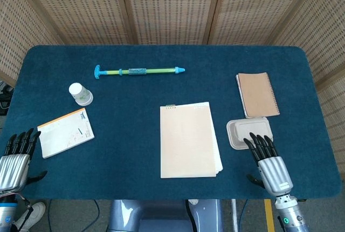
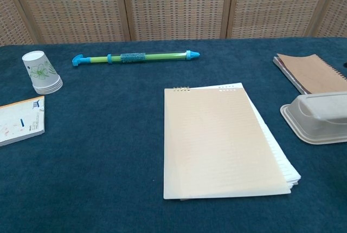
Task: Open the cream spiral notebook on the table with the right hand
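Desk (image 1: 135,124): dark blue cloth top, woven screen panels behind.

Cream spiral notebook (image 1: 188,140): closed, flat at the desk's centre, short gold coil at the far left corner; lined pages fan out along its right edge. No writing legible on the cover.

Brown notebook (image 1: 258,94): closed, far right, spiral along the right side.

White booklet (image 1: 66,132): near left, orange edge strip, small print too fine to read.

Green and blue tube (image 1: 139,71): lying crosswise at the far side.

Beige lidded container (image 1: 246,132): just right of the cream notebook, near the brown one.

Right hand (image 1: 268,159): empty, fingers straight and apart, tips over the container's near edge.

Left hand (image 1: 15,159): empty, fingers extended, at the near left corner.

Paper cup (image 1: 80,94): white with green leaf print, upside down, beyond the booklet.
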